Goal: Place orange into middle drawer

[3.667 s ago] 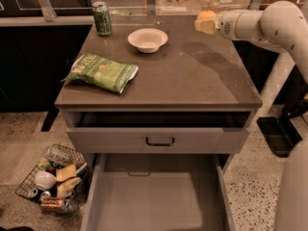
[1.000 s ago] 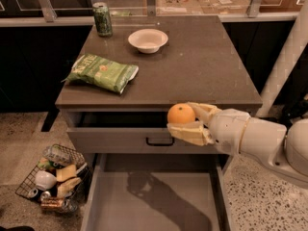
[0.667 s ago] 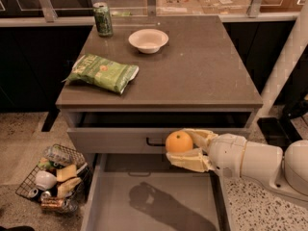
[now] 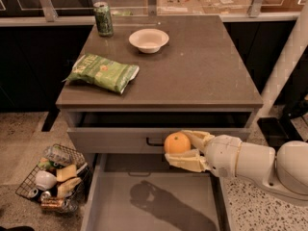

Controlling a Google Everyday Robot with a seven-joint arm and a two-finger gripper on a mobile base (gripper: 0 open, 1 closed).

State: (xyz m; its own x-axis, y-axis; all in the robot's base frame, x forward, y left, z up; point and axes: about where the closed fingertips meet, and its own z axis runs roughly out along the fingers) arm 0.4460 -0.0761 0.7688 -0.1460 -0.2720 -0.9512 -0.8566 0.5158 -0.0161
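My gripper (image 4: 185, 149) is shut on the orange (image 4: 176, 143), a small round fruit held between its two cream fingers (image 4: 190, 160). The arm reaches in from the right. The gripper holds the orange above the back right part of the middle drawer (image 4: 144, 203), a wide pale-grey box pulled fully out with a bare flat floor. The shadow of the gripper and orange falls on that floor. The orange hangs in front of the grey front panel of the upper drawer (image 4: 120, 139), beside its small black handle (image 4: 155, 142).
On the brown cabinet top (image 4: 202, 66) lie a green chip bag (image 4: 102, 72), a white bowl (image 4: 148, 39) and a green can (image 4: 103, 18). A wire basket (image 4: 53, 177) of assorted items stands on the floor at the left. A white post (image 4: 285, 66) rises at the right.
The arm has come from the cabinet top's far right down to the front with the orange. Over the last second it moved the orange lower and leftward, over the open drawer.
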